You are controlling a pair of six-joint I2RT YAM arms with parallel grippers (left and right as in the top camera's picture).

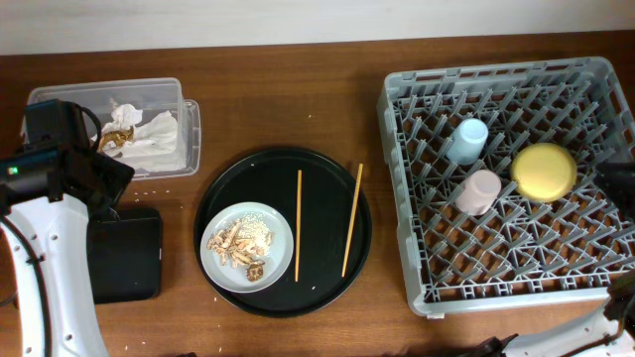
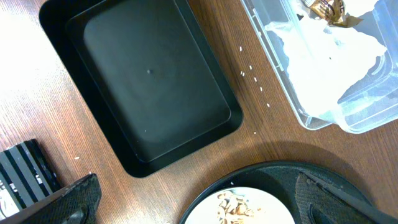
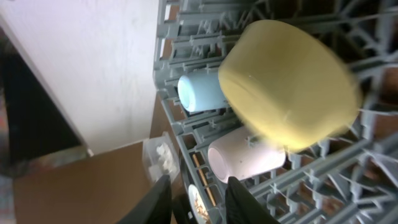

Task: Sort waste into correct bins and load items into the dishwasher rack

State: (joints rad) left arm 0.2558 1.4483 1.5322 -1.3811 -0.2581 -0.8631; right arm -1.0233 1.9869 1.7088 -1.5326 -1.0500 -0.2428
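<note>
Since the light-blue cup, pink cup and yellow bowl sit in the dishwasher rack, and the napkins and a gold-brown wrapper are in the clear tub, I read this as the tail end of loading, before the scraps step.

Left to do: food scraps on the grey plate, plus two chopsticks, all on the round black tray mid-table.

Left fingers are spread wide with nothing between them, hovering over the far edge of the shallow black tray. Right fingers are parted and hold nothing; the bowl ahead is blurred, so it's probably seated, but I can't confirm.

Next move likely: right gripper takes hold of the yellow bowl in the rack. The plate will need a level carry later, since the heap is loose.

In the way: the left chopstick lies just beside the plate's right edge. White specks dot the table by the tub.
</note>
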